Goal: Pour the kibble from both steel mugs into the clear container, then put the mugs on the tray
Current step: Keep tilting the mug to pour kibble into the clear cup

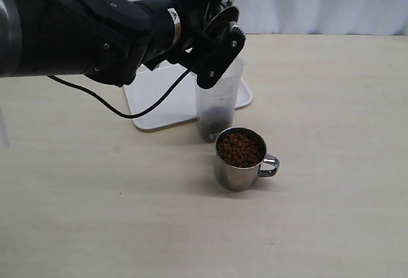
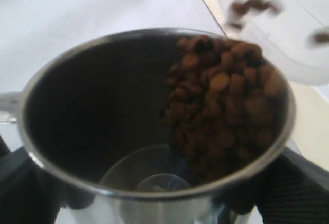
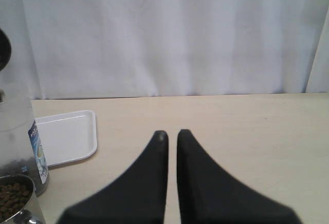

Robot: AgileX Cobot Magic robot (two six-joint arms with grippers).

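Clamping the tilted steel mug (image 2: 92,111) from both sides, your left fingers (image 2: 303,196) are spread wide around its wall, one dark pad at each side.

- The mug is tipped steeply. Its kibble (image 2: 226,106) is heaped against the low lip, and a few pellets are blurred in mid-air just past the edge.
- Under that lip stands the clear container (image 1: 220,96), upright on the table (image 1: 331,99) near its middle. It has a shallow dark layer of pellets on its floor.
- The tray (image 1: 159,102) lies flat just behind the container, toward the table's far edge.
- The second steel mug (image 1: 241,163) stands upright just in front of the container, toward the near edge. It is filled with kibble, and its handle points toward the table's right edge.
- Your right fingers (image 3: 159,147) are pressed together and grip nothing. They hang over bare table, apart from the container and the second mug.
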